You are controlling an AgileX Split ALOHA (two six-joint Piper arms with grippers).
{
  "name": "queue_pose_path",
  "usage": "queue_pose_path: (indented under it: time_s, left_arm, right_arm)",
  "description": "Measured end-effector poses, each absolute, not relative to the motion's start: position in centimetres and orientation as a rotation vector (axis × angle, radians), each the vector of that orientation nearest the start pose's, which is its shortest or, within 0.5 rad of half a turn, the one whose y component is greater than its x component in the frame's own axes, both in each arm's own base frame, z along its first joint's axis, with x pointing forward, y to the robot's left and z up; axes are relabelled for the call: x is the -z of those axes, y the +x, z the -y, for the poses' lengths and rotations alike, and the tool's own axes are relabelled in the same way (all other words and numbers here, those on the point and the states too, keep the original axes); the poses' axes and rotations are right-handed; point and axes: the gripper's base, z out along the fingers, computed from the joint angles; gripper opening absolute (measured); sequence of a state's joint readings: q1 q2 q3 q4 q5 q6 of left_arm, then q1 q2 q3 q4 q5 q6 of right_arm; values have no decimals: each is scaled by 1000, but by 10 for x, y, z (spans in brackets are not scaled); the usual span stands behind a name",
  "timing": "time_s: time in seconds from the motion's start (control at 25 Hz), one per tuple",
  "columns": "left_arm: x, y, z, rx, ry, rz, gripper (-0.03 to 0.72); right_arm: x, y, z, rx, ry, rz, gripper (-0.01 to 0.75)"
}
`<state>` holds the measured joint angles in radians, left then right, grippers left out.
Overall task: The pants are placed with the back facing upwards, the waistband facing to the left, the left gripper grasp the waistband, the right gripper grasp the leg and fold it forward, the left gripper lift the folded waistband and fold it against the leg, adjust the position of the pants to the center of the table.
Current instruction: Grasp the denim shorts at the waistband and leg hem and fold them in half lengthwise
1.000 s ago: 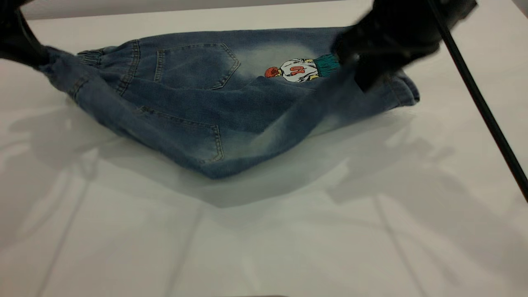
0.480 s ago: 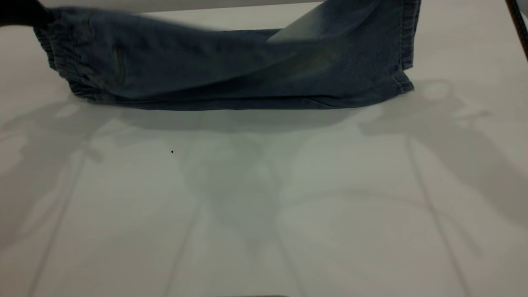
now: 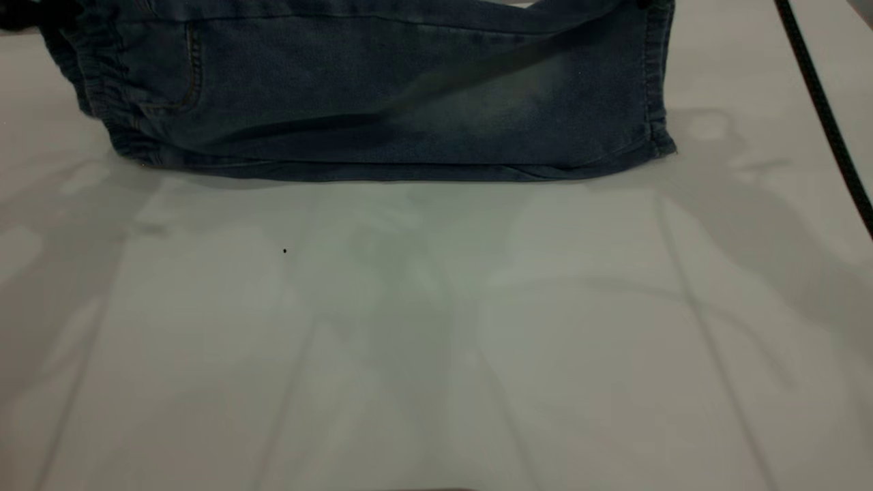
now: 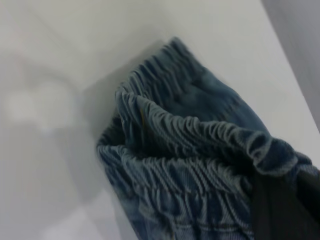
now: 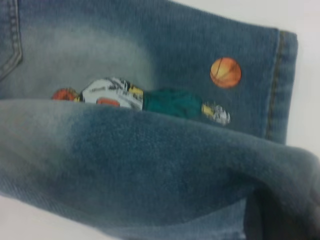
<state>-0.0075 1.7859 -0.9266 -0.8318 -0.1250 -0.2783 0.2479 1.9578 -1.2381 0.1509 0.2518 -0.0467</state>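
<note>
Since half a second ago the pants [image 3: 382,102] have been drawn higher, so more of the lifted denim now hangs like a curtain across the top of the exterior view, from 10 o'clock to 2 o'clock, and a pocket seam shows near the left end. Their lower fold still lies on the surface [image 3: 436,327], which is bare toward 6 o'clock apart from a tiny dark speck [image 3: 284,251].

At 10 o'clock the waistband [image 3: 95,88] bunches in dark ruffles; the left wrist view shows it doubled over, with the left end effector [image 4: 282,207] a dark shape clamped on its gathered edge. The plain leg [image 5: 150,165], with its pale faded patch, drapes over the printed leg, whose basketball-player cartoon [image 5: 142,100] and orange ball [image 5: 225,72] peek out behind it. The right end effector [image 5: 287,215] is only a dark blur at the corner of its wrist view beside the leg; whether it grips I cannot tell. A black cable [image 3: 822,112] slants down at 3 o'clock.
</note>
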Motion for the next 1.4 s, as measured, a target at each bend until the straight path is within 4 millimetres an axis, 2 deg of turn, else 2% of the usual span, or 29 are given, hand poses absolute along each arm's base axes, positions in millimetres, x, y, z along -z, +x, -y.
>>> queue_pose_path:
  time_s: [0.2, 0.32, 0.64, 0.92, 1.08, 1.24, 1.4]
  left_arm:
    - [-156, 372, -11, 463, -1345, -1860, 41]
    - [-149, 386, -12, 469, -1363, -1835, 41]
    - [-138, 432, -2, 482, -1246, -1848, 41]
    - [-114, 444, 6, 419, -1123, -1871, 45]
    - [-118, 446, 7, 404, -1087, -1809, 102]
    - [-120, 447, 6, 399, -1081, -1778, 230]
    - [-118, 447, 10, 401, -1028, -1849, 372]
  right_arm:
    - [-159, 413, -107, -194, -187, -2405, 26]
    - [-155, 418, -108, -192, -179, -2370, 26]
    - [-132, 430, -108, -180, -154, -2285, 26]
    - [-119, 434, -108, -172, -145, -2255, 50]
    - [-120, 435, -108, -173, -142, -2238, 146]
    - [-120, 435, -108, -174, -140, -2244, 309]
    - [-117, 433, -108, -180, -129, -2283, 446]
